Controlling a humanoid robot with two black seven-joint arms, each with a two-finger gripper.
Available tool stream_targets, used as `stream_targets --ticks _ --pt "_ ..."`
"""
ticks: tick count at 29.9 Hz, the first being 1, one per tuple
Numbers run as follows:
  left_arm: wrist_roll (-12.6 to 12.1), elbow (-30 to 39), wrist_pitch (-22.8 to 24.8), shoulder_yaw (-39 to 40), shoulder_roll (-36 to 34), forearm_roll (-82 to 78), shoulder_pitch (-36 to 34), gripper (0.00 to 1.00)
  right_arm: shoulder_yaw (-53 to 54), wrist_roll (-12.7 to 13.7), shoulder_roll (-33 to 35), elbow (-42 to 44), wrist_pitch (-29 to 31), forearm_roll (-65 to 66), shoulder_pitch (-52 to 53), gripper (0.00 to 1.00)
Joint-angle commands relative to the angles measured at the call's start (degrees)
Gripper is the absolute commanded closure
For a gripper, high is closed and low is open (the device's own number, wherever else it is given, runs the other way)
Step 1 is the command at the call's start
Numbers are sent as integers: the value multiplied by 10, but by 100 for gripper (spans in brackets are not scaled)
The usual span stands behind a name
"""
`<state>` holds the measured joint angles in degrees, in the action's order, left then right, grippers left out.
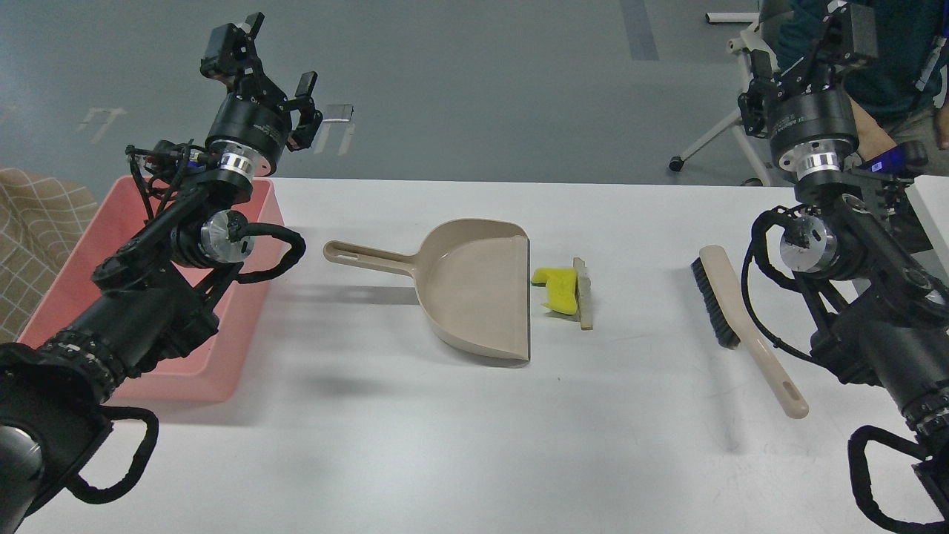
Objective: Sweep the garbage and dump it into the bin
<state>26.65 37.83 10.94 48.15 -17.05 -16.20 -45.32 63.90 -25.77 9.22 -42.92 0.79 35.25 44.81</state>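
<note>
White table [460,445] bearing, at left, pink bin [67,259]; centre, beige dustpan [474,297]; right, brush [741,326]; just off pan's lip, touching yellow sponge scrap [557,289] and beige slab [584,293]; left gripper [278,55] raised, fingers spread, empty; right gripper [804,44] likewise.

— What sort of place are we looking at?

— A lab or test room, it is seeming: a plain white table [460,445] is standing on a bare grey floor [482,81] with tape marks [334,126].

— Anything else pointing that way?

— A rolling office chair [730,119] is sitting behind it, and a person [901,67] wearing a lanyard is waiting beside the table.
</note>
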Motion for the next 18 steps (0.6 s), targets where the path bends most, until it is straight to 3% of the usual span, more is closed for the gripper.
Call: stream_targets --ticks 1,18 --pt "-1 0 27 -1 0 -1 1 1 -10 0 -4 4 4 1 2 0" --pt "-5 19 29 -39 -2 -14 -8 1 -33 5 -4 -1 4 1 -5 0"
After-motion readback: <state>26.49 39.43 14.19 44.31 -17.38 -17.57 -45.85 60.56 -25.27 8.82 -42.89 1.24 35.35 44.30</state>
